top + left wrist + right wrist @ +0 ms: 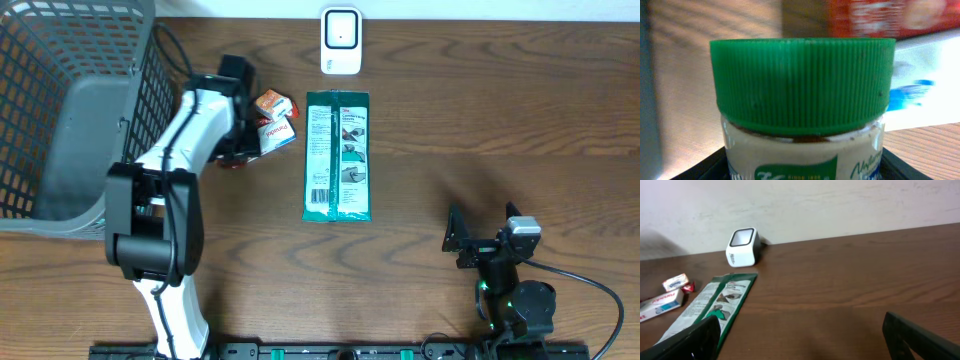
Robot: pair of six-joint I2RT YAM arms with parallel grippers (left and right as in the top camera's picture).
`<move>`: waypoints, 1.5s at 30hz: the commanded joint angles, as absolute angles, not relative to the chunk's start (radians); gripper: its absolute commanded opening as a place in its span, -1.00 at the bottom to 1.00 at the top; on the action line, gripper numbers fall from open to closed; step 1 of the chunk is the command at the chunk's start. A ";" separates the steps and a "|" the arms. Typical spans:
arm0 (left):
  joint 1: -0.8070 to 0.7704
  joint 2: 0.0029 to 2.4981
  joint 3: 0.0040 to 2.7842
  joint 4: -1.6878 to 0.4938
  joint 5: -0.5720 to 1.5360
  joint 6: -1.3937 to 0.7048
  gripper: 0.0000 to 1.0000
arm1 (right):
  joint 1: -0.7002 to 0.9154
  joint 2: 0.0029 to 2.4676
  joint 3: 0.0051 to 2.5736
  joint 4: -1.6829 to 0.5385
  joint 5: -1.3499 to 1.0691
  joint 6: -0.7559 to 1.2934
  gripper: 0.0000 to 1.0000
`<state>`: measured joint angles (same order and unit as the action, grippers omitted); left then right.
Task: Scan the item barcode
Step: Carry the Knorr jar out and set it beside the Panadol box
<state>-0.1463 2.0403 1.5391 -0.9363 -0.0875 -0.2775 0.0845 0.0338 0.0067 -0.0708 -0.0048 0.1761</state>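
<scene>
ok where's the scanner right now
Overhead, the white scanner sits at the far edge of the table, near the middle, just beyond the green packet.

readable text: Panadol on a small box | jar (802, 100) label: blurred | green packet (337, 155): too small

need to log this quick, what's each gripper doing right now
Left gripper: jaws closed on the green-lidded jar.
Right gripper: jaws open, holding nothing.

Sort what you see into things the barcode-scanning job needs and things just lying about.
In use: jar with green lid, white scanner.
Lying about, for now: green packet, small boxes, grey basket.
</scene>
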 commanded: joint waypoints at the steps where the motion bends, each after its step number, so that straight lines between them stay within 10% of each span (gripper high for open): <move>1: -0.109 2.046 1.542 -0.964 -0.057 -0.301 -0.21 | 0.080 0.031 0.006 -0.075 -0.009 0.186 0.99; 15: -0.114 2.046 1.484 -0.986 -0.033 -0.301 -0.03 | 0.080 0.031 0.006 -0.075 -0.009 0.186 0.98; 29: -0.114 2.002 1.485 -0.986 0.015 -0.285 0.70 | 0.080 0.031 0.006 -0.075 -0.009 0.186 0.99; 45: -0.114 1.371 1.602 -0.920 -0.036 -0.131 0.77 | 0.080 0.031 0.006 -0.075 -0.009 0.186 0.99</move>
